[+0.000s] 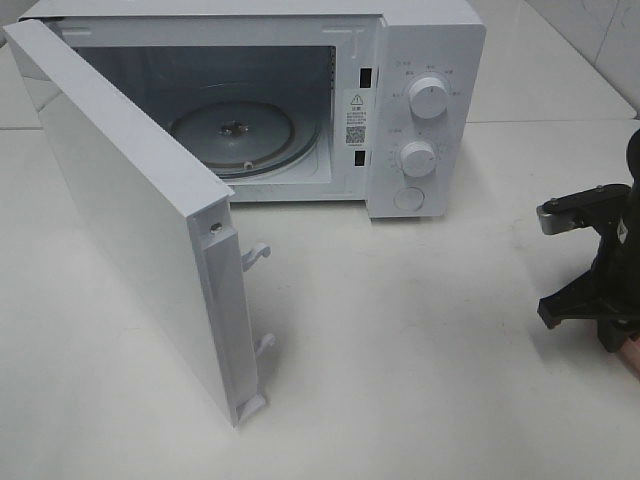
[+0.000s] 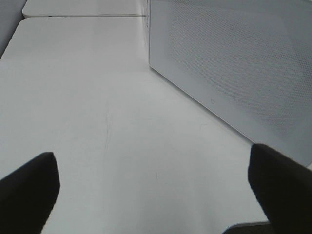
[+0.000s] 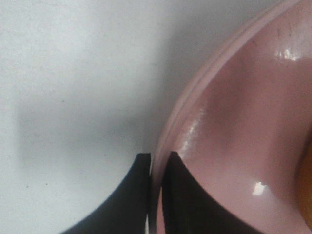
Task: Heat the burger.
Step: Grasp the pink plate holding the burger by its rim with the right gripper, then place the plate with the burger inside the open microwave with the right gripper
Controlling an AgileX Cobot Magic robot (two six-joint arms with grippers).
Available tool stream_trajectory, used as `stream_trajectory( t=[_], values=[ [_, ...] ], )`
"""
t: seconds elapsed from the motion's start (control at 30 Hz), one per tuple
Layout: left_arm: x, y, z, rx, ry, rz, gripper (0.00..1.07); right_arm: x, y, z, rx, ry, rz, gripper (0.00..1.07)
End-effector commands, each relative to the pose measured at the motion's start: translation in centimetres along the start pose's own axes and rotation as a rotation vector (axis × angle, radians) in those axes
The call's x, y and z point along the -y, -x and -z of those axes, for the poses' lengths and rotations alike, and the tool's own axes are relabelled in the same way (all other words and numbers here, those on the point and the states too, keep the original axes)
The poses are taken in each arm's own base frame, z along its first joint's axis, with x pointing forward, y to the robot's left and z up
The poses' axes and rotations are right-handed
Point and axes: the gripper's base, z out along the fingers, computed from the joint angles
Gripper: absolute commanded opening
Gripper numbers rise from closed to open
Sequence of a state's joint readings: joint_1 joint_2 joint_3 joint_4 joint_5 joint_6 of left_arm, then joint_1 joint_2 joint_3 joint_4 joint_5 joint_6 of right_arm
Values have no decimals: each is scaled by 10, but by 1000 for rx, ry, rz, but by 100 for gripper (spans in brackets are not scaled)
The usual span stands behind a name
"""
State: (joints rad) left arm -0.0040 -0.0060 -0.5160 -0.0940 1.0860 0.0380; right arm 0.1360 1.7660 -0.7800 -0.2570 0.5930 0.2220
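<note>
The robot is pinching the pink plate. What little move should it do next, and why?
Probably lift the plate slightly off the table. The right gripper is shut on the plate's rim, and the microwave has its door open and its turntable bare, so carrying it in looks ready to start.

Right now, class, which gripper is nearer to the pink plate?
Right. The right gripper is clamped on the rim of the pink plate, one finger each side. The left gripper hangs open above the table beside the microwave door, no plate in view.
</note>
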Motion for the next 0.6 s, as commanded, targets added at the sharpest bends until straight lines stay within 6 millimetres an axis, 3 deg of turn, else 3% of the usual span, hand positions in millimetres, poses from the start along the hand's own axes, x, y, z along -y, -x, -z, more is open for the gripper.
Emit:
stream_trajectory(
  t=[0.03, 0.6],
  values=[
    [1, 0, 2, 29, -11, 1, 98, -6, -1, 4, -12, -21, 24, 0],
    [1, 0, 2, 29, -11, 1, 98, -15, -6, 26, 2, -148, 97, 0]
  ],
)
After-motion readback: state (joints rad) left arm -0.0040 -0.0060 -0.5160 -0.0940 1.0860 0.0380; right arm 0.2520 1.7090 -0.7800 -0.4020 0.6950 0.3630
